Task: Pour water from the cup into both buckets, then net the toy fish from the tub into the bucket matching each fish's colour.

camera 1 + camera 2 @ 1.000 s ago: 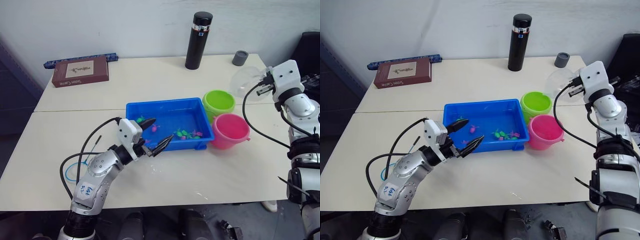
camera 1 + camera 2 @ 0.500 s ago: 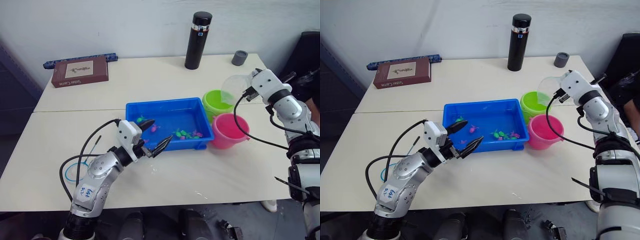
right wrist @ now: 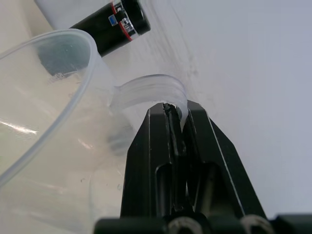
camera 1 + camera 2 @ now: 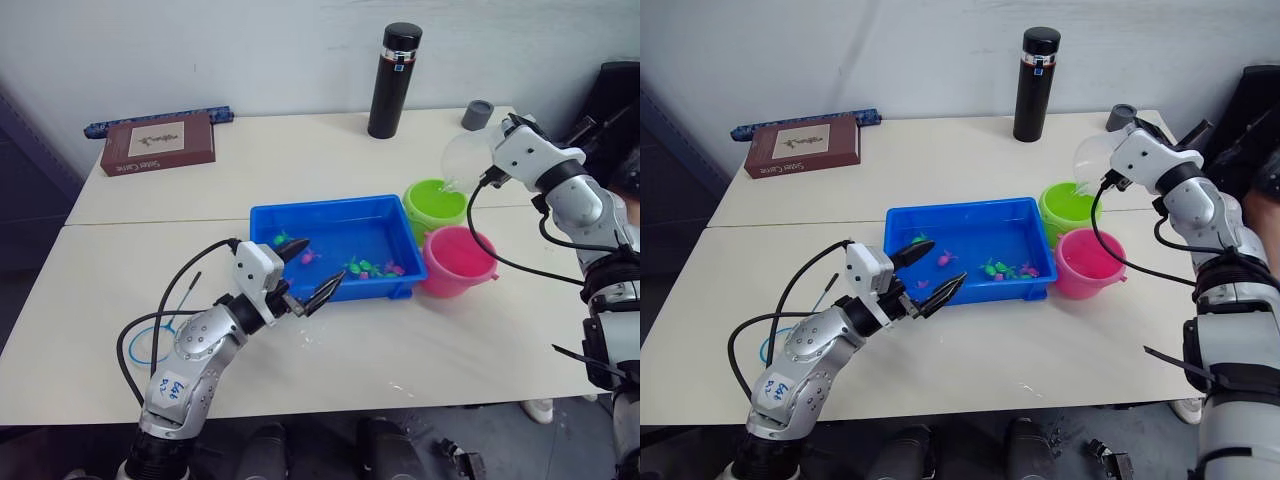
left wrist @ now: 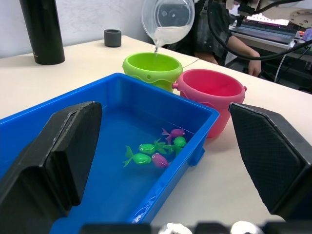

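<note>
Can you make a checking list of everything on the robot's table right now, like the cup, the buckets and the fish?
Surface: pale table, two tops butted together.
Job's things: clear cup tipped, trickling water into green bucket; pink bucket beside it; toy fish in blue tub.
Clutter: black flask, grey cup, book, net.
Claws: right claw shut on cup handle; left claw open, empty.
Cables: black, along both arms.
Surroundings: white wall; person's arm behind.

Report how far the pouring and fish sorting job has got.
Nothing is finished yet. In hand: the right end effector, shut on the clear plastic cup by its handle, tilts it so water streams into the lime green plastic bucket. Left: the pink plastic bucket looks empty, and the tiny pink and green toy fish lie in the shallow blue plastic tub. The left end effector hovers open at the tub's near edge.
</note>
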Motion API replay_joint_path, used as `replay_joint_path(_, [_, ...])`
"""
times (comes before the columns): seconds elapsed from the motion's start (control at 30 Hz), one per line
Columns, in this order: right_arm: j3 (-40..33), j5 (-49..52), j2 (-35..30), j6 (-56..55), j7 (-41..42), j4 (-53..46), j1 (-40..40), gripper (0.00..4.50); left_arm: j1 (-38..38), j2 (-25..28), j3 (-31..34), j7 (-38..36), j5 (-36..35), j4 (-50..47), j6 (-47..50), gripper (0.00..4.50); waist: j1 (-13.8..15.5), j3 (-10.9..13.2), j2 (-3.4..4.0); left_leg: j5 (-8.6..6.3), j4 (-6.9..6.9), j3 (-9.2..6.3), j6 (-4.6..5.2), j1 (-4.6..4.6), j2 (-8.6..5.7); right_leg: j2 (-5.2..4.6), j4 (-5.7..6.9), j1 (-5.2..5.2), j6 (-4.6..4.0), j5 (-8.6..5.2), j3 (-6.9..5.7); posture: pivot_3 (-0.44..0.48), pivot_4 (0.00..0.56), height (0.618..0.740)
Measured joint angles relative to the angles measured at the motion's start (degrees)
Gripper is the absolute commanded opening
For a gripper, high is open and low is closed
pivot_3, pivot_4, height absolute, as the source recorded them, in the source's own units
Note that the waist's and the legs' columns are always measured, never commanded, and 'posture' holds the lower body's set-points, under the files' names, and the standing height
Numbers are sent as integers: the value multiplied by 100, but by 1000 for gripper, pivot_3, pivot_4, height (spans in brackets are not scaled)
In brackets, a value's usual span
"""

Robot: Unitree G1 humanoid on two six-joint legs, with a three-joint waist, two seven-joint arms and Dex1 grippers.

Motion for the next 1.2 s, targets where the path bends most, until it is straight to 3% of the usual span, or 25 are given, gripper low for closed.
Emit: replay_joint_path(1.2, [1059, -1381, -275, -757, -1414, 109, -216, 60, 90, -18, -8, 105, 0, -24, 15, 4500, -81, 0, 0, 0, 0, 4, 0, 1, -1, -2, 1, -1, 1, 1, 4, 0, 150, 740])
